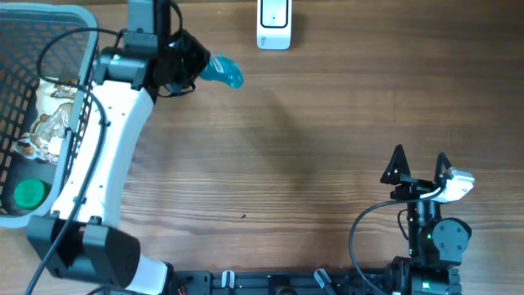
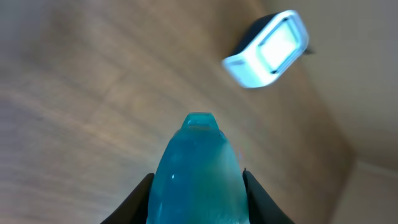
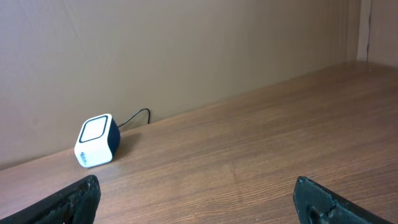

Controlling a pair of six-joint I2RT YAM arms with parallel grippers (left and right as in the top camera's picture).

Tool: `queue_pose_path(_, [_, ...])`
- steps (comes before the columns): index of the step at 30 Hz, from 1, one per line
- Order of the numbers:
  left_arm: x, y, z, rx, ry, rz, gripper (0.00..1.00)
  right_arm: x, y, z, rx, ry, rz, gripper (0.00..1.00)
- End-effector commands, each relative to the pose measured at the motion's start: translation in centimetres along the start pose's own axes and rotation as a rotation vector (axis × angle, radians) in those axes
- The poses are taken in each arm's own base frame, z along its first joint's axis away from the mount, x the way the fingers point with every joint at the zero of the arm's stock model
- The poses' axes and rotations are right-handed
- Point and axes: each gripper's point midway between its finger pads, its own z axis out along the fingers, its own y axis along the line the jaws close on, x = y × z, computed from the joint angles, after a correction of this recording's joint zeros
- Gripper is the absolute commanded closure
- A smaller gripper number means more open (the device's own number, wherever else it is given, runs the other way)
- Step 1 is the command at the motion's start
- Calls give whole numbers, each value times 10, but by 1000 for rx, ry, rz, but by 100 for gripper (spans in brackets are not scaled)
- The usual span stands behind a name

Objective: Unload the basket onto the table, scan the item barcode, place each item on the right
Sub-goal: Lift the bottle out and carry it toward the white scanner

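Observation:
A translucent blue item [image 1: 223, 71] is held above the table at the back left, with my left gripper [image 1: 201, 67] shut on it. In the left wrist view the blue item [image 2: 198, 168] fills the space between the two dark fingers of the left gripper [image 2: 198, 202], its narrow end pointing toward the white barcode scanner [image 2: 267, 50]. No barcode shows on it. The scanner [image 1: 273, 24] stands at the table's back edge, a short way right of the item. My right gripper [image 1: 419, 161] is open near the front right, holding nothing, and faces the scanner [image 3: 96, 142] from afar across bare wood [image 3: 199, 199].
A grey wire basket [image 1: 75, 18] stands at the far left, holding a snack packet [image 1: 47, 123] and a dark thing with a green round lid [image 1: 30, 193]. A cable [image 3: 134, 116] runs from the scanner to the wall behind it.

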Motion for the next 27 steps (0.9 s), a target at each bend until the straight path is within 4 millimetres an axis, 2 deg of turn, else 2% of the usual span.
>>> queue_pose_path(1, [12,11,18,-116,-13,24,81,-1,4,0,-23,-3,-17,0])
queue_pose_path(4, [29,17,35,-190,-3,-13,81,-1,4,0,-23,-3,-17,0])
queue_pose_path(9, [67,13,63,-283,-36,-25,81,-1,4,0,-23,-3,-17,0])
queue_pose_path(13, [88,16,77,-365,-124,-23,79,-1,4,0,-23,-3,-17,0])
queue_pose_path(16, [101,20,84,-399,-166,-93,80,-1,4,0,-23,-3,-17,0])
queue_pose_path(21, [118,46,100,-513,-217,-248,82,-1,4,0,-23,-3,-17,0])
queue_pose_path(22, [119,49,102,-524,-218,-257,81,-1,4,0,-23,-3,-17,0])
queue_pose_path(24, [119,50,105,-524,-219,-256,68,-1,4,0,-23,-3,-17,0])
queue_pose_path(27, [113,47,106,-509,-247,-252,59,-1,4,0,-23,-3,-17,0])
